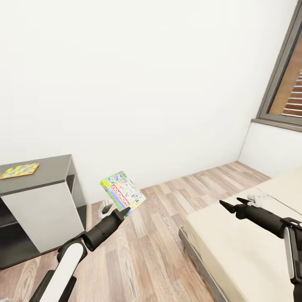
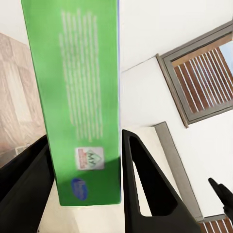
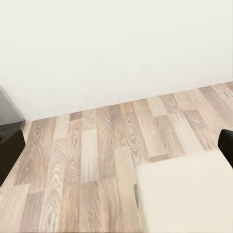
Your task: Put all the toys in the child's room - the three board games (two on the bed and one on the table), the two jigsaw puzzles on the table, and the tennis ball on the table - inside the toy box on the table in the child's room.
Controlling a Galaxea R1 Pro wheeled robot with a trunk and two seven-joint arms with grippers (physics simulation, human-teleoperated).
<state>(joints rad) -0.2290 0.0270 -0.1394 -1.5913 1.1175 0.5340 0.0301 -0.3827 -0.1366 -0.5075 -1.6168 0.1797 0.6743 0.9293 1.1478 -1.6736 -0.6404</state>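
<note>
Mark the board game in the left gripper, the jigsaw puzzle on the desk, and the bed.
board game [image 1: 123, 196]: head view, middle of its printed face.
jigsaw puzzle [image 1: 19, 170]: head view, centre of the multicoloured square.
bed [image 1: 235, 243]: head view, bare beige mattress top.

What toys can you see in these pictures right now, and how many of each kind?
Board games: 1, a green box held in the left gripper above the floor.
Jigsaw puzzles: 1, a multicoloured square lying on the dark desk.
Total: 2 toys.
</note>
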